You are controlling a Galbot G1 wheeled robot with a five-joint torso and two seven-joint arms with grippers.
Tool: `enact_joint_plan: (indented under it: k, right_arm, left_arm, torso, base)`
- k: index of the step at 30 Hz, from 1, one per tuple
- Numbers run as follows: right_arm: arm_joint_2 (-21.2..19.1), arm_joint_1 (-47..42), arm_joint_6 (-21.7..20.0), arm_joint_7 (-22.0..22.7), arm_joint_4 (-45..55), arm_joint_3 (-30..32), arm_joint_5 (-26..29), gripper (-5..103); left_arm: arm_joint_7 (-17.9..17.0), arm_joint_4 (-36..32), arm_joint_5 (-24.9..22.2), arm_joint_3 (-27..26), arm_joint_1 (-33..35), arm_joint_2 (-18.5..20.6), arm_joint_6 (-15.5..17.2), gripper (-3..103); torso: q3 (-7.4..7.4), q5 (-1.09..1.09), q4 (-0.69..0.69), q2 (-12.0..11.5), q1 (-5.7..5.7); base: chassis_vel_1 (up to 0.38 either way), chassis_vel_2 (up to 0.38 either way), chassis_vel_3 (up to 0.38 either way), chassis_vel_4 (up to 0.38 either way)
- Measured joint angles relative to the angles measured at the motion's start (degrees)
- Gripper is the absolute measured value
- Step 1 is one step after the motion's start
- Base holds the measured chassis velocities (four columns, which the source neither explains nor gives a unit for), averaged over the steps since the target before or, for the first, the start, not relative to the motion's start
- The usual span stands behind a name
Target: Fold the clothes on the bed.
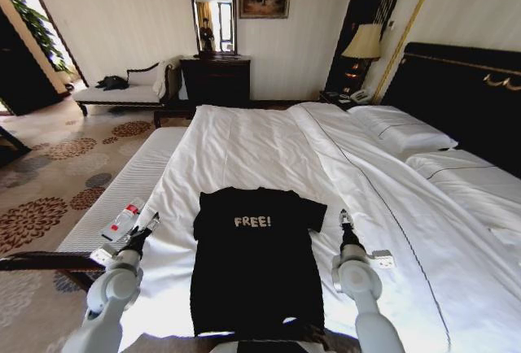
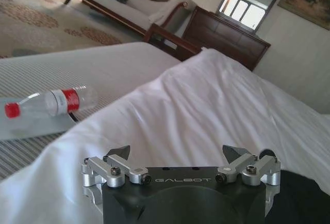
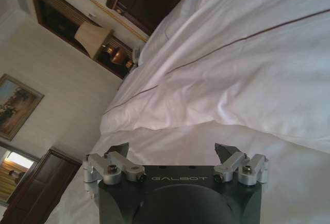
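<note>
The clothes are one black T-shirt (image 1: 254, 263) with white "FREE!" lettering, lying flat, chest up, near the foot of the white bed (image 1: 269, 141). One short sleeve sticks out on its right side. My left gripper (image 1: 151, 221) hovers just left of the shirt, over the duvet edge, and my right gripper (image 1: 344, 218) hovers just right of it. In the left wrist view the left gripper (image 2: 177, 154) is open with nothing between its fingers, and a corner of the shirt (image 2: 304, 188) shows beside it. The right gripper (image 3: 172, 150) is open too, over bare duvet.
A white ribbed bench (image 1: 130, 178) runs along the bed's left side, and a clear bottle (image 1: 122, 221) with a red cap lies on it close to my left arm. Pillows (image 1: 403, 129) lie by the dark headboard. A chaise (image 1: 122, 89) and a dresser (image 1: 216, 76) stand at the far wall.
</note>
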Motion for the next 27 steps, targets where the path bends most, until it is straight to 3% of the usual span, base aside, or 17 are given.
enact_joint_plan:
  k: [6, 11, 20, 23, 27]
  right_arm:
    - [-0.30, 0.29, -0.14, -0.16, 0.04, -0.99, -0.57, 100]
    - [-0.69, 0.87, -0.50, 0.66, -1.42, -1.62, 0.40, 100]
    - [-0.67, 1.40, -0.79, 1.55, -2.42, -1.63, 1.08, 100]
    - [-0.59, 1.45, -0.86, 1.74, -2.68, -1.66, 1.19, 100]
    - [-0.21, 1.42, -0.98, 1.92, -2.96, -2.01, 1.12, 100]
  left_arm:
    - [-0.26, -2.98, -0.96, 6.34, -0.10, 1.31, 0.65, 100]
    - [0.64, -3.87, 8.07, 12.75, -0.47, 4.83, -0.84, 100]
    - [0.75, -4.49, 14.87, 18.57, -3.51, 7.93, -1.02, 100]
    - [-0.92, -4.65, 18.07, 19.56, -7.74, 10.17, -0.74, 100]
    - [-2.49, -5.15, 18.71, 22.53, -10.46, 13.30, 0.49, 100]
  torso:
    - [0.00, 0.02, -0.01, 0.00, -0.01]
    - [0.00, 0.02, 0.01, 0.00, 0.00]
    - [0.00, 0.01, 0.01, 0.00, 0.00]
    - [0.00, 0.01, 0.00, 0.00, 0.00]
    - [0.00, 0.01, 0.00, 0.00, 0.00]
  base:
    - [0.000, 0.000, 0.000, 0.000]
    - [0.000, 0.000, 0.000, 0.000]
    - [0.000, 0.000, 0.000, 0.000]
    - [0.000, 0.000, 0.000, 0.000]
    - [0.000, 0.000, 0.000, 0.000]
